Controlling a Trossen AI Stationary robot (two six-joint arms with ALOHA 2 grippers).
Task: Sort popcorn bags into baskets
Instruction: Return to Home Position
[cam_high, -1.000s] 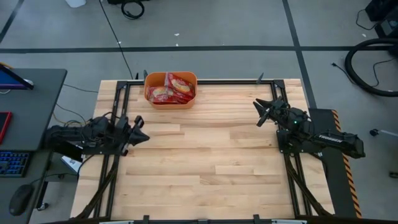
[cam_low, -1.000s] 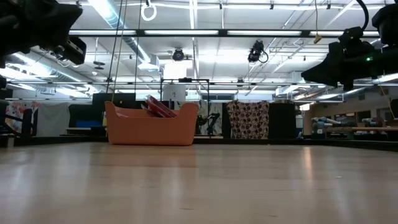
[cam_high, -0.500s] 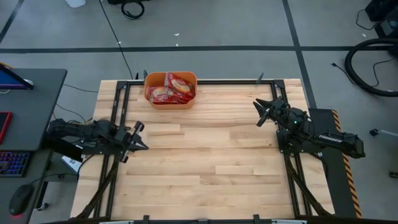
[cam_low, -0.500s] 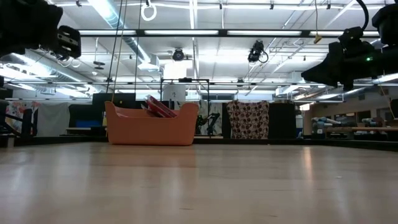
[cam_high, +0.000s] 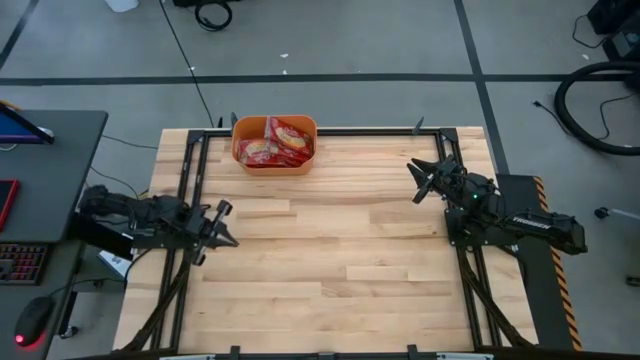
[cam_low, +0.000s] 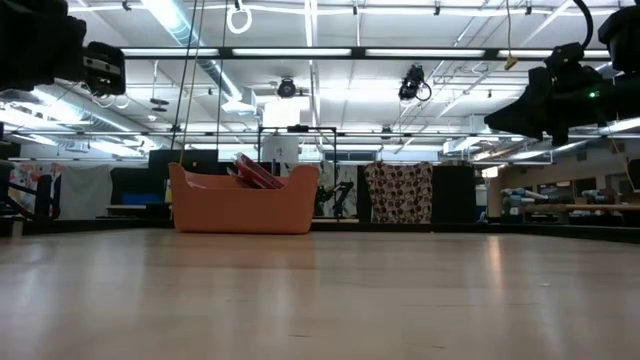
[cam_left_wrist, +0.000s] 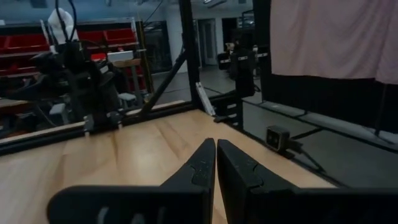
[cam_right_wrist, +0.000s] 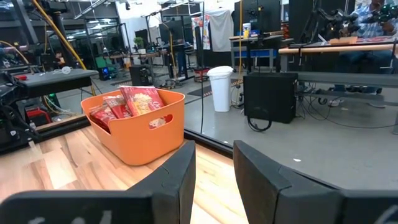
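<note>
High view, popcorn bags (cam_high: 275, 142) in basket (cam_high: 237, 135), well apart from closed left pincer (cam_high: 226, 226), parted right pincer (cam_high: 414, 180)

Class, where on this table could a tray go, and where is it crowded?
Bare table runs from the basket to the opposite edge, between left hand and right hand. Only the basket, full of popcorn bags, is crowded.
</note>
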